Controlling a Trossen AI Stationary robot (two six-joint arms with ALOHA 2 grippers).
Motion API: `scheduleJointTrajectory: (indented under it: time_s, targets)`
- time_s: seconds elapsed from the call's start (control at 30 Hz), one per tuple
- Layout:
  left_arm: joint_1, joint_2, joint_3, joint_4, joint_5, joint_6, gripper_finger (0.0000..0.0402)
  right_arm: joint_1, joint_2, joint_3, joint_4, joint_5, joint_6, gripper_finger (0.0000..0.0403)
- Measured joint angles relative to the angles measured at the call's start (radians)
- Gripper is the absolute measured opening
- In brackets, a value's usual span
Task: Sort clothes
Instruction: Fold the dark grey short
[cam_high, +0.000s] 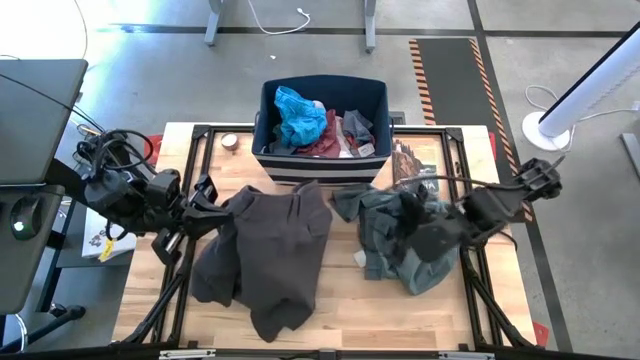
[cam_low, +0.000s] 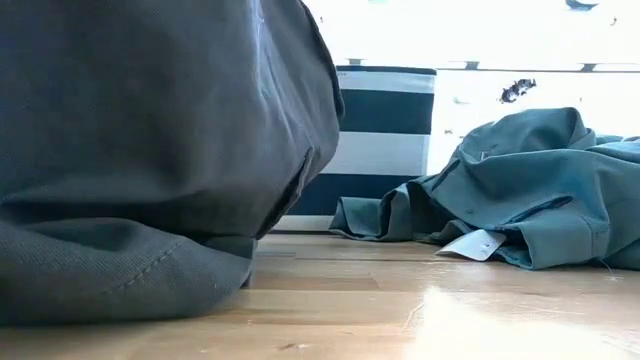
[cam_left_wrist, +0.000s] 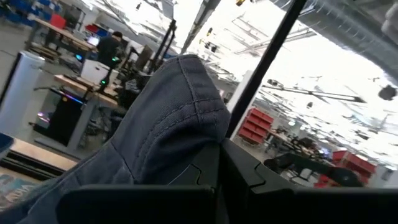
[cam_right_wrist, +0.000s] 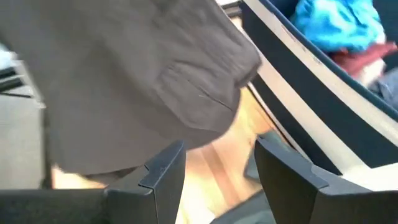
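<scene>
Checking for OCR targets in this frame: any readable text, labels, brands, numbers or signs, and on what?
None legible.
White tag by the grey-green shirt: looks blank, no print readable.
Tag on a garment in the navy striped bin, at: too small to read.
Printed sheet on the table beside the bin: too small to read.

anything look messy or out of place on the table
Two garments lie crumpled on the table: dark trousers pinched at one edge by the left gripper, and a grey-green shirt heaped, white tag sticking out.

Left end effector (cam_high: 205, 200) pinched closed, arm reaching in from the left; right end effector (cam_right_wrist: 217, 165) parted, arm angled inward.
</scene>
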Motion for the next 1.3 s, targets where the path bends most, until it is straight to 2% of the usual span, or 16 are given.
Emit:
scheduleJointTrajectory:
  time_s: [0.1, 0.2, 0.3, 0.43, 0.53, 0.6, 0.77, 0.9, 1.13, 1.3]
  targets:
    - [0.000, -0.003, 0.000, 0.001, 0.031, -0.032, 0.0000, -0.067, 0.004, -0.064, 0.049, -0.077, -0.002, 0.0190]
    - [0.000, -0.003, 0.000, 0.002, 0.067, -0.041, 0.0000, -0.121, -0.058, -0.251, 0.226, -0.197, -0.014, 0.0186]
    - [0.000, -0.003, 0.000, 0.002, 0.087, -0.041, 0.0000, -0.164, -0.172, -0.516, 0.553, -0.295, 0.004, 0.0182]
    - [0.000, -0.003, 0.000, 0.000, 0.096, -0.040, 0.0000, -0.210, -0.271, -0.869, 1.160, -0.418, 0.061, 0.0181]
    - [0.001, -0.003, 0.000, 0.000, 0.095, -0.041, 0.0000, -0.226, -0.280, -1.045, 1.550, -0.451, 0.065, 0.0181]
    - [0.001, -0.003, 0.000, 0.000, 0.095, -0.041, 0.0000, -0.228, -0.271, -1.112, 1.669, -0.449, 0.071, 0.0181]
    - [0.002, -0.003, 0.000, 0.000, 0.094, -0.064, 0.0000, -0.228, -0.258, -1.174, 1.699, -0.427, 0.155, 0.0181]
    - [0.002, -0.003, 0.000, 0.001, 0.093, -0.067, 0.0000, -0.236, -0.258, -1.175, 1.662, -0.411, 0.126, 0.0181]
    - [0.002, -0.003, 0.000, 0.000, 0.095, -0.094, 0.0000, -0.335, -0.258, -1.175, 1.531, -0.451, 0.134, 0.0181]
    - [0.002, -0.003, 0.000, -0.001, 0.095, -0.096, 0.0000, -0.432, -0.232, -1.181, 1.554, -0.543, 0.130, 0.0181]
